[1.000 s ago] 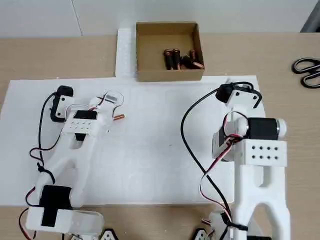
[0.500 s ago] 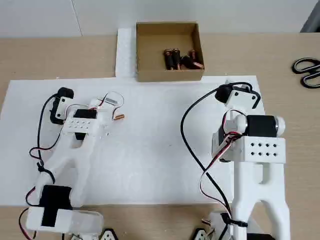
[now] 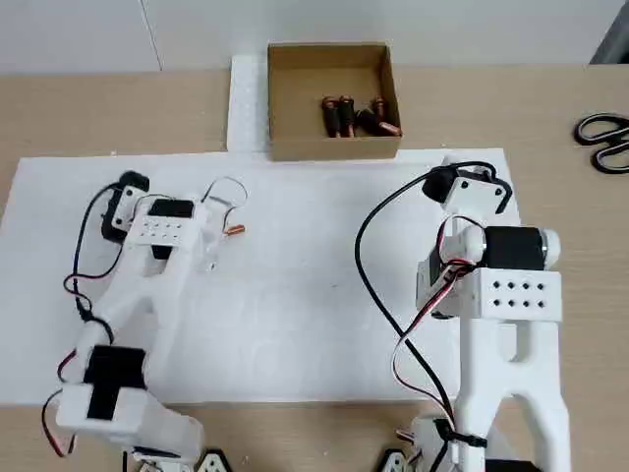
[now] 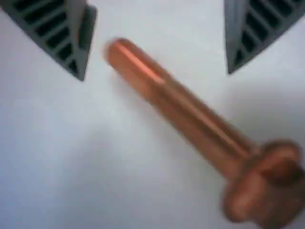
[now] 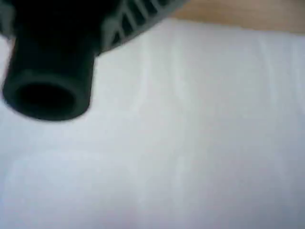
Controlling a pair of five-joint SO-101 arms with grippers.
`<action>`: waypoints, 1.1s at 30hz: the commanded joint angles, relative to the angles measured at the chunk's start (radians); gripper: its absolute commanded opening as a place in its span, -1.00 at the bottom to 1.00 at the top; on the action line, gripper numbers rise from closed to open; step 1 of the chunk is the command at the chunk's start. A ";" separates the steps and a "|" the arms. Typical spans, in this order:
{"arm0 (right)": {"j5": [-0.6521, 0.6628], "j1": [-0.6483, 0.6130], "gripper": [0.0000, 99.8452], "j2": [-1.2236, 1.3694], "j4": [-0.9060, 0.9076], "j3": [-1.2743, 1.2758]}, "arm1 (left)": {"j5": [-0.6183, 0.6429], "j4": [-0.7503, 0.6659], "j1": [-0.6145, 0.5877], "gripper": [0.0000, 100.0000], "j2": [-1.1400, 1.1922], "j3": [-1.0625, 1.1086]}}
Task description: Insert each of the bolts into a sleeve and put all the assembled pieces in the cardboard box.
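A copper bolt (image 4: pixel 190 124) lies flat on the white sheet (image 3: pixel 314 295), left of centre; in the high view the bolt (image 3: pixel 234 230) is right beside the tip of my left arm. My left gripper (image 4: pixel 155 69) hangs just above it, open, with the bolt's plain end between the two dark fingertips (image 4: pixel 71 43) and the head pointing away. My right gripper (image 5: pixel 71 24) is shut on a black sleeve (image 5: pixel 47 81), whose open bore faces the camera, above the sheet's right side. The right arm (image 3: pixel 491 256) covers it from above. The cardboard box (image 3: pixel 285 98) at the back holds several assembled pieces (image 3: pixel 359 115).
Black scissors (image 3: pixel 604 138) lie on the bare wood at the far right. A white strip (image 3: pixel 246 103) sits beside the box's left wall. Both arms' cables loop over the sheet near their wrists.
My left arm has stretched slightly forward toward the bolt, which has not moved. The right arm is almost still.
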 commanded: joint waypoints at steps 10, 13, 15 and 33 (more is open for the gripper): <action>-0.009 0.001 -1.00 -0.002 -0.008 -0.044 | 0.005 -0.003 -0.008 -0.64 0.063 -0.077; -0.008 0.001 -1.00 -0.002 -0.008 -0.044 | 0.005 0.000 -0.031 -0.64 0.140 -0.128; -0.008 0.001 -1.00 -0.002 -0.008 -0.044 | 0.005 0.003 -0.049 -0.64 0.189 -0.165; -0.008 0.002 -1.00 0.053 -0.036 -0.044 | 0.006 0.104 -0.058 -0.98 0.236 -0.239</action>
